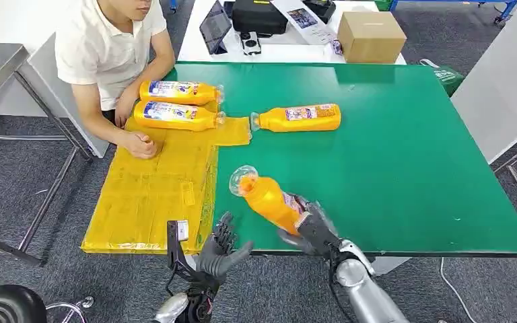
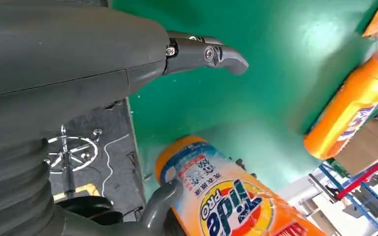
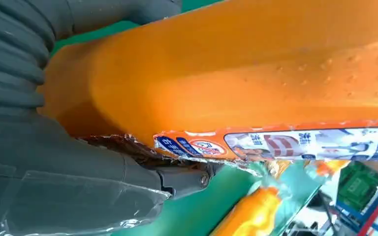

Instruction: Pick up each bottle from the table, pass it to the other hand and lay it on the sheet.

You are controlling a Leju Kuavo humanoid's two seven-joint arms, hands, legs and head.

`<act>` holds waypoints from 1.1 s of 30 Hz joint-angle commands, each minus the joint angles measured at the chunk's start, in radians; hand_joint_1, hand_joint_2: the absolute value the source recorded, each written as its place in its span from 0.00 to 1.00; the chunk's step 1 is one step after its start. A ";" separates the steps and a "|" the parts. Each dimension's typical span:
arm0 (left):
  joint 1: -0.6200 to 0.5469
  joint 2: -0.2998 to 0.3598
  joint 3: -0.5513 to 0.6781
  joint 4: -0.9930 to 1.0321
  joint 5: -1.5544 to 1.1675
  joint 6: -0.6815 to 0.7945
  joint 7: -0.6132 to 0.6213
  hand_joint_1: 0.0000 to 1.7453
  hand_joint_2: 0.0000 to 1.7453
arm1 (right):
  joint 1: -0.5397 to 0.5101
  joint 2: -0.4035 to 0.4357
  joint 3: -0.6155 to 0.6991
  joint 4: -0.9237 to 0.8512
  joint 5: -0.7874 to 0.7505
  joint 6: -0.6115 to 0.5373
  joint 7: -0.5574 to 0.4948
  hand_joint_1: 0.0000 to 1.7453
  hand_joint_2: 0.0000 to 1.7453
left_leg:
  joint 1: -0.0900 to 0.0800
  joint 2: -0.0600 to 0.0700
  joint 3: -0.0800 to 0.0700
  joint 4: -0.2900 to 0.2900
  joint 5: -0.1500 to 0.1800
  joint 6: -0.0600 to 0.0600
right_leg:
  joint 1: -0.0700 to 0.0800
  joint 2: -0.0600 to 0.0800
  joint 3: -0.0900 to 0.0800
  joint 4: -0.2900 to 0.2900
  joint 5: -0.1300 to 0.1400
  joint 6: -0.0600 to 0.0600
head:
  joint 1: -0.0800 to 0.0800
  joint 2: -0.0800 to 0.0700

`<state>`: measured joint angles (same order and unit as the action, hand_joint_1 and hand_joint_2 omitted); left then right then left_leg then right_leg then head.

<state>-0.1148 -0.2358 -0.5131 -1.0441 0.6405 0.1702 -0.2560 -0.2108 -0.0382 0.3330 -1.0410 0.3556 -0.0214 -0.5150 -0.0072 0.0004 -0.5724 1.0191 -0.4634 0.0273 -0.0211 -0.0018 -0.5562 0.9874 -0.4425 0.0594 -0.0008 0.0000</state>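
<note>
My right hand (image 1: 316, 230) grips an orange bottle (image 1: 269, 199) by its lower body, lifted near the front edge of the green table (image 1: 410, 161), clear cap tilted up and to the left. The same bottle (image 3: 236, 78) sits large against my right hand's palm. My left hand (image 1: 221, 250) is just left of it below the table edge, fingers apart, holding nothing. From the left wrist view, the held bottle (image 2: 226, 196) is close to my fingers (image 2: 211, 54). Two bottles (image 1: 178, 91) (image 1: 175, 116) lie on the yellow sheet (image 1: 151, 192). Another bottle (image 1: 299, 118) lies on the table.
A person (image 1: 108, 47) sits at the table's far left with a fist (image 1: 140, 145) resting on the sheet. Behind the green table stands a white table with a cardboard box (image 1: 370, 35), a tablet (image 1: 215, 25) and a black case (image 1: 259, 15).
</note>
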 commanded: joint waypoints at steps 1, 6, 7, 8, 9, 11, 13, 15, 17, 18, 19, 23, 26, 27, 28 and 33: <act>0.005 0.053 -0.053 -0.148 -0.099 0.003 -0.139 0.00 1.00 | 0.034 0.032 0.054 0.008 -0.001 0.001 0.010 1.00 1.00 | 0.001 0.000 0.000 0.000 0.000 -0.001 | 0.001 0.000 0.000 0.000 0.000 -0.002 | 0.000 0.000; -0.004 0.042 -0.051 -0.185 -0.138 0.022 -0.109 0.00 1.00 | 0.011 0.078 0.149 0.062 0.039 -0.009 0.027 1.00 1.00 | 0.002 0.003 -0.001 0.000 0.000 -0.002 | 0.002 0.003 -0.001 0.000 0.001 -0.003 | 0.001 0.000; -0.006 0.040 -0.051 -0.180 -0.138 0.021 -0.109 0.00 1.00 | 0.008 0.084 0.153 0.066 0.042 -0.014 0.030 1.00 1.00 | 0.001 0.002 -0.001 0.000 0.000 -0.002 | 0.001 0.002 -0.001 0.000 0.000 -0.002 | 0.000 0.000; -0.006 0.040 -0.051 -0.180 -0.138 0.021 -0.109 0.00 1.00 | 0.008 0.084 0.153 0.066 0.042 -0.014 0.030 1.00 1.00 | 0.002 0.002 -0.001 0.000 0.000 -0.002 | 0.002 0.002 -0.001 -0.001 0.001 -0.003 | 0.000 0.000; -0.005 0.041 -0.050 -0.178 -0.138 0.021 -0.109 0.00 1.00 | 0.007 0.082 0.153 0.066 0.042 -0.014 0.030 1.00 1.00 | 0.002 0.002 -0.001 -0.001 0.000 -0.002 | 0.002 0.002 0.000 -0.001 0.001 -0.003 | 0.001 0.000; -0.004 0.042 -0.050 -0.175 -0.138 0.021 -0.109 0.00 1.00 | 0.005 0.077 0.152 0.067 0.042 -0.013 0.030 1.00 1.00 | 0.003 0.001 0.000 -0.001 0.001 -0.004 | 0.003 0.001 0.000 -0.002 0.001 -0.005 | 0.000 0.000; -0.014 0.037 -0.052 -0.168 -0.165 0.030 -0.144 0.00 1.00 | -0.003 0.081 0.175 0.074 0.045 -0.004 0.031 1.00 1.00 | 0.002 0.000 0.000 -0.001 0.001 -0.003 | 0.002 0.000 0.000 -0.002 0.001 -0.004 | 0.000 0.000; -0.026 0.034 -0.062 -0.171 -0.195 0.039 -0.166 0.00 1.00 | -0.017 0.094 0.204 0.094 0.047 0.007 0.034 1.00 1.00 | 0.002 0.002 -0.001 0.000 0.000 -0.002 | 0.002 0.002 -0.001 -0.001 0.001 -0.002 | 0.000 0.000; -0.033 0.028 -0.071 -0.182 -0.240 0.067 -0.192 0.00 1.00 | -0.039 0.101 0.234 0.118 0.055 -0.001 0.052 1.00 1.00 | 0.002 0.002 -0.001 0.000 0.000 -0.002 | 0.002 0.002 -0.001 -0.001 0.001 -0.003 | 0.001 0.000; -0.035 0.025 -0.071 -0.187 -0.256 0.080 -0.203 0.00 1.00 | -0.048 0.101 0.247 0.124 0.055 -0.001 0.054 1.00 1.00 | 0.003 0.003 -0.001 0.000 0.000 -0.003 | 0.003 0.002 -0.001 -0.001 0.001 -0.004 | 0.000 0.000; -0.039 0.025 -0.076 -0.193 -0.278 0.091 -0.217 0.00 1.00 | -0.057 0.103 0.259 0.128 0.055 0.003 0.058 1.00 1.00 | 0.001 0.002 -0.001 0.000 0.000 -0.001 | 0.001 0.001 -0.002 0.000 0.000 -0.002 | 0.000 0.000; -0.049 0.031 -0.103 -0.137 -0.235 0.002 -0.106 0.00 1.00 | -0.098 0.113 0.289 0.147 0.040 0.014 0.071 1.00 1.00 | 0.002 0.001 -0.002 0.000 0.001 -0.002 | 0.002 0.001 -0.002 0.000 0.001 -0.003 | 0.000 0.000; -0.071 0.014 -0.105 -0.059 -0.244 -0.002 -0.139 0.00 1.00 | -0.143 0.118 0.323 0.172 0.061 -0.024 0.102 1.00 1.00 | 0.003 0.003 0.000 -0.001 0.001 -0.003 | 0.003 0.003 0.000 -0.002 0.002 -0.004 | 0.000 0.000; -0.074 0.010 -0.097 -0.052 -0.233 -0.004 -0.133 0.00 1.00 | -0.148 0.120 0.324 0.172 0.061 -0.025 0.101 1.00 1.00 | 0.001 0.003 -0.001 -0.001 0.001 -0.002 | 0.001 0.003 -0.001 -0.001 0.001 -0.002 | 0.000 0.000; -0.081 0.010 -0.087 -0.049 -0.218 -0.006 -0.121 0.00 1.00 | -0.153 0.123 0.323 0.175 0.057 -0.022 0.108 1.00 1.00 | 0.002 0.004 -0.001 -0.001 0.001 -0.002 | 0.002 0.003 -0.001 -0.001 0.002 -0.003 | 0.000 0.000; -0.086 0.013 -0.060 -0.072 -0.194 -0.014 -0.112 0.91 1.00 | -0.133 0.110 0.313 0.175 0.025 -0.008 0.099 1.00 1.00 | 0.001 0.001 -0.001 -0.001 0.001 -0.002 | 0.001 0.001 -0.001 -0.001 0.001 -0.002 | 0.001 0.000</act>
<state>-0.1607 -0.2258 -0.5608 -1.2055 0.4288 0.1743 -0.3899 -0.2779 0.0671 0.5749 -0.9636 0.3933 -0.0374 -0.4223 -0.0070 -0.0001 -0.5742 1.0190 -0.4624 0.0270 -0.0211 -0.0023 -0.5575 0.9875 -0.4425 0.0594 0.0000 0.0000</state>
